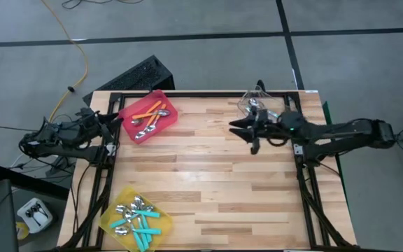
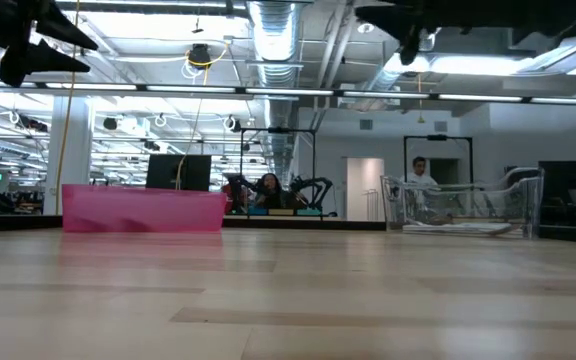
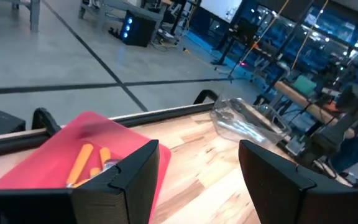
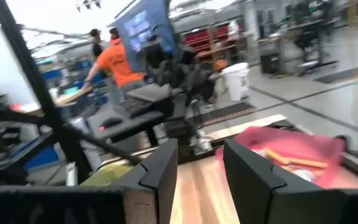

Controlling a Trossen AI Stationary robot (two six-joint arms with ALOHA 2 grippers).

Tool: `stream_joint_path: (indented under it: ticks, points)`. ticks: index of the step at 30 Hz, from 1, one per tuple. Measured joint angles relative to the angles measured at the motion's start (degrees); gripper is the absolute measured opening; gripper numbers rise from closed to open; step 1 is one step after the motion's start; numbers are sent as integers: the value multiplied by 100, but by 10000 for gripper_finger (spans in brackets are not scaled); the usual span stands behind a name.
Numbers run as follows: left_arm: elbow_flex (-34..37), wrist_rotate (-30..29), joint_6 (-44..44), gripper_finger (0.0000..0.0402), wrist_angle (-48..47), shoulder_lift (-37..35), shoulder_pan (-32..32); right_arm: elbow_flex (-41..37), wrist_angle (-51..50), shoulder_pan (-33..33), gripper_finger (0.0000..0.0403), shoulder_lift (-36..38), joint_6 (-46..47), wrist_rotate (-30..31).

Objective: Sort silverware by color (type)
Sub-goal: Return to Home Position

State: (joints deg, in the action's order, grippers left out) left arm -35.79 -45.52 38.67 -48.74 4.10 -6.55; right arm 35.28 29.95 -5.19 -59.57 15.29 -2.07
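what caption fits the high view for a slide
Orange-handled spoons in the red bin, teal-handled spoons in the yellow bin, right end effector beside the clear bin.

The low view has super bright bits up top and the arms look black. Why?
In the low view, ceiling lights glare behind the left arm and right arm, leaving them dark shapes; the table carries a soft sheen. In the left wrist view, the clear bin glints. The high view is evenly lit.
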Motion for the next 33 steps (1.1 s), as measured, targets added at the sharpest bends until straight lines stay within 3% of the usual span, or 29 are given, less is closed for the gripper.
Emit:
stream_joint_path:
  ticks: [8, 12, 16, 20, 25, 33]
  points:
    - [1224, 148, -216, 205, 1419, -2, -2, 1, 1436, -446, 154, -933, 422, -1061]
    - [1809, 592, -274, 205, 2432, -2, -4, 0, 1440, -654, 154, -872, 561, -1371]
    - [2334, 669, -514, 205, 3249, -2, -4, -97, 1362, -758, 154, -458, 209, -1501]
    - [2691, 731, -526, 205, 3637, -2, -40, -770, 1613, -1075, 154, 143, 229, -1422]
    - [2785, 751, -559, 205, 3636, -2, -219, -2058, 3255, -1367, 154, 644, 988, -1363]
    - [2785, 430, -780, 205, 3778, -4, -500, -3313, 4537, -1355, 154, 795, 1235, -1139]
